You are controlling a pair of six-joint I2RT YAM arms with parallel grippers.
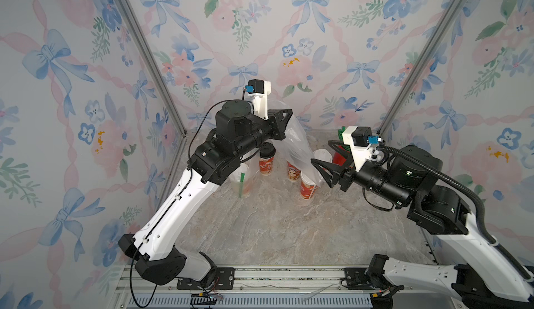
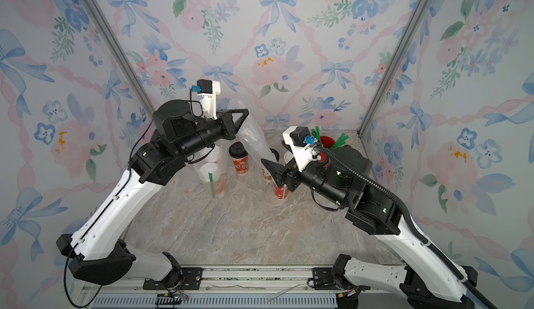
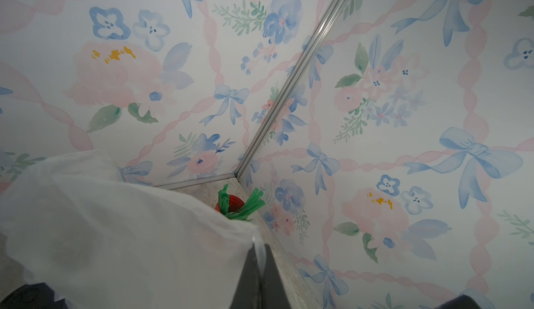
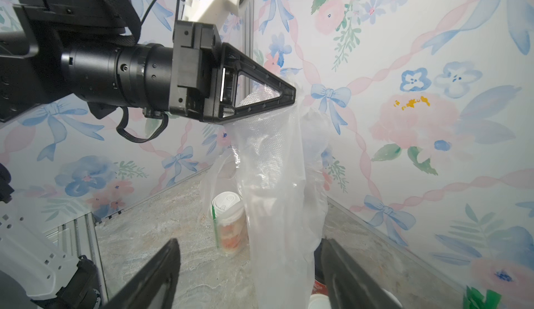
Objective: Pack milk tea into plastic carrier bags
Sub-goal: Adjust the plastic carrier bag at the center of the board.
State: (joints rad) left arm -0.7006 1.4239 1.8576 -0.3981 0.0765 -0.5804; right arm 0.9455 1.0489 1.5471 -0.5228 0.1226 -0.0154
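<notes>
Left gripper (image 4: 291, 95) clamped on bag (image 4: 274, 183) top, right gripper (image 4: 251, 267) open.
Bag hangs long axis vertical, lower part between the right's spread jaws, over cups (image 1: 307, 187) standing on table (image 1: 274, 229); right arm nearer, likely grabs next.

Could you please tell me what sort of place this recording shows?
Probably a staged robot test booth, not a real shop: floral bow-printed wall panels, bare aluminium corner posts, and a marble-look tabletop.
</notes>
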